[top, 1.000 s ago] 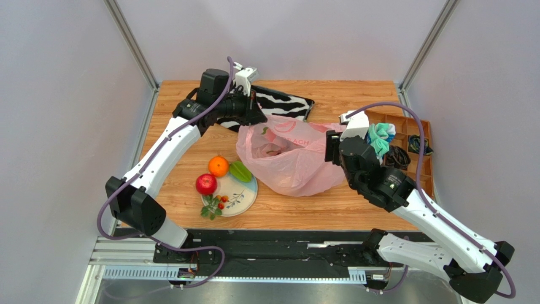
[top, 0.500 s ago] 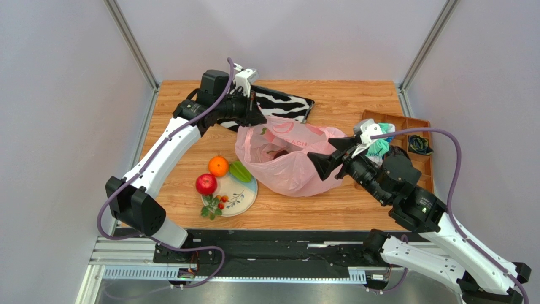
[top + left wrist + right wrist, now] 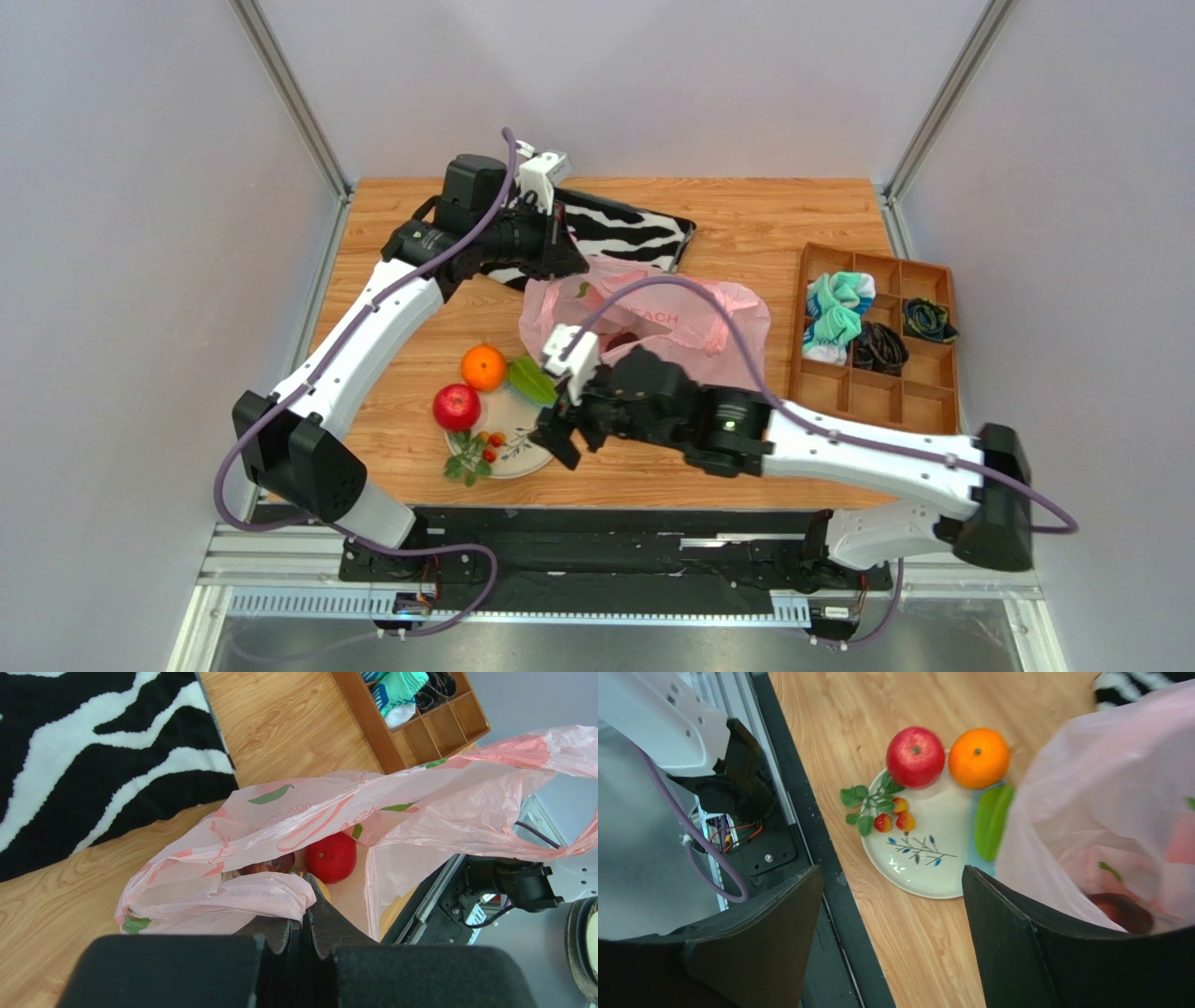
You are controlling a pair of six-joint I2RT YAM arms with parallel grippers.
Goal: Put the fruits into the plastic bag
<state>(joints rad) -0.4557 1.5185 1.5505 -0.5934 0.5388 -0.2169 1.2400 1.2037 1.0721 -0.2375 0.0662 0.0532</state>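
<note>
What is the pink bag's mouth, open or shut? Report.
Open: the left gripper pinches the rim of the plastic bag, and a red fruit shows inside.

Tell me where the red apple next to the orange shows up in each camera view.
Top external: red apple left of centre, beside the orange.
Left wrist: not in it.
Right wrist: red apple upper middle, left of the orange.
Shared landmark: the pink plastic bag, in all three views.

Lighting bright, even and diffuse in all three views; no hard glare. Overhead view: only faint, soft shadows beside the arms on the table [image 3: 758,224]. Right wrist view: plastic bag [image 3: 1116,812] soft and smeared toward the right edge, plate [image 3: 934,878] fairly sharp. Left wrist view: left gripper [image 3: 303,917] dark, out of focus along the bottom.
</note>
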